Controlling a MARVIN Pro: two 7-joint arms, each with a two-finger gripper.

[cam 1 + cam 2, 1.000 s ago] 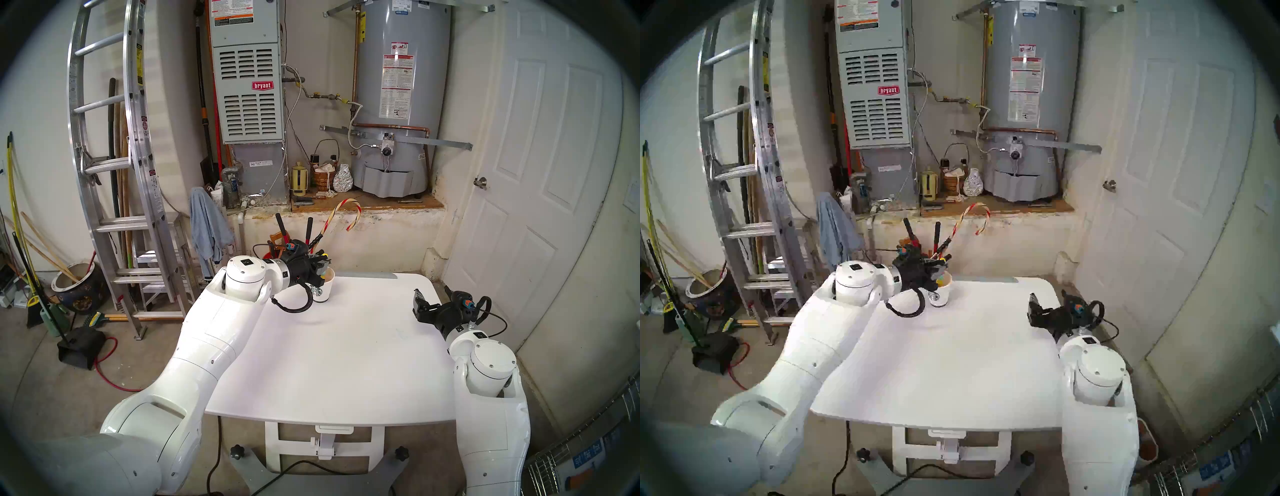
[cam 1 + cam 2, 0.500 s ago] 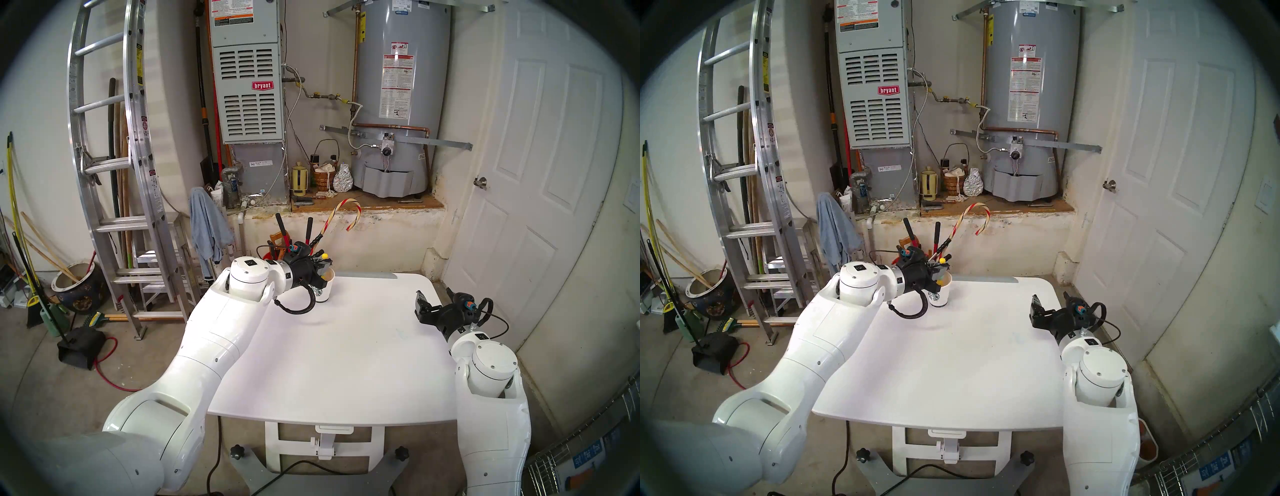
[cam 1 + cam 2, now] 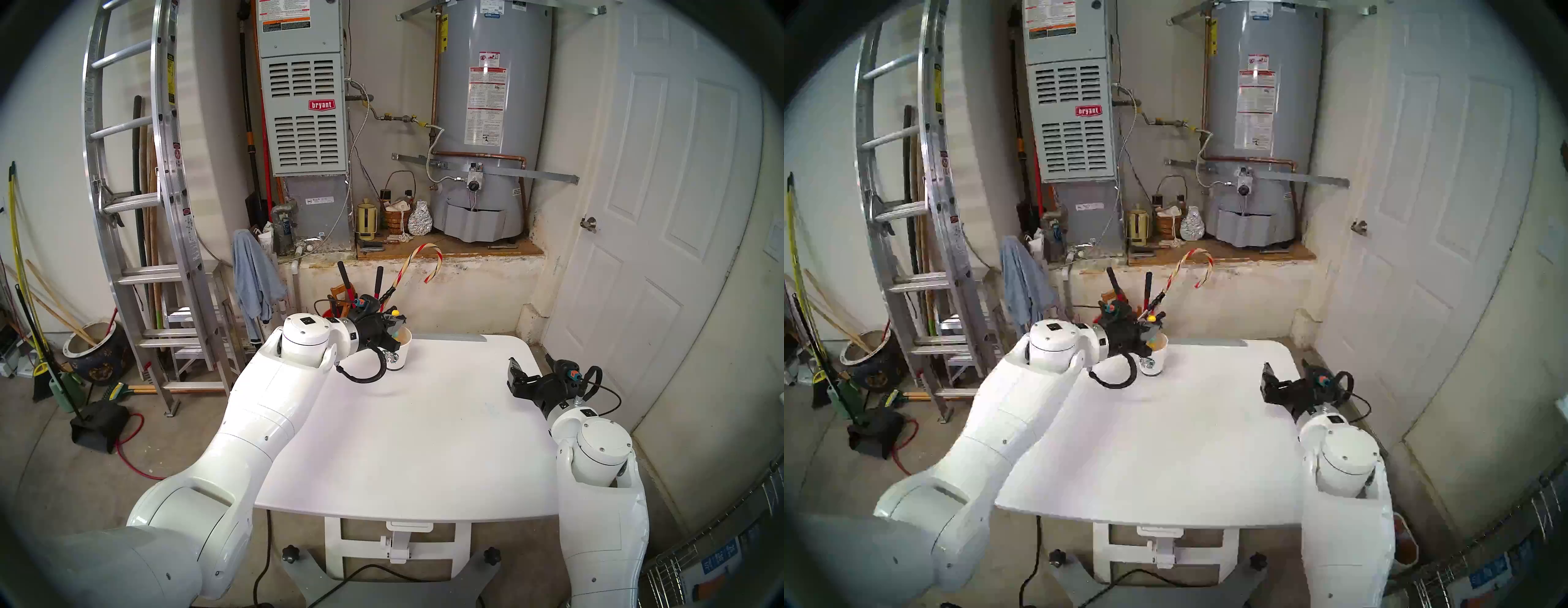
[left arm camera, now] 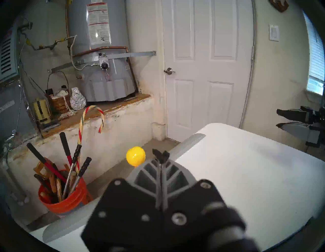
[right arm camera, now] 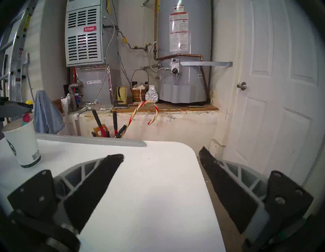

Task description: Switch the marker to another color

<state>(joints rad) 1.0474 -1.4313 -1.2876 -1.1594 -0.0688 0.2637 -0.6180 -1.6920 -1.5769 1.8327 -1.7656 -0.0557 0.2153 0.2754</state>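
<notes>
Marker work happens at the far left of my desk (image 3: pixel 424 424): the paper cup (image 3: pixel 399 352) stands there, my left claw (image 3: pixel 396 325) clamped on the marker (image 3: pixel 396 314), having closed since a second ago; extraction begins. Right claw (image 3: pixel 515 373) waits wide.

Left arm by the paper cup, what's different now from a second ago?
The left gripper has shut on the marker by the paper cup, and the marker's yellow ball tip now shows over the fingers; its lower beads remain inside the cup. The cup, the table and the open right gripper stayed put.
</notes>
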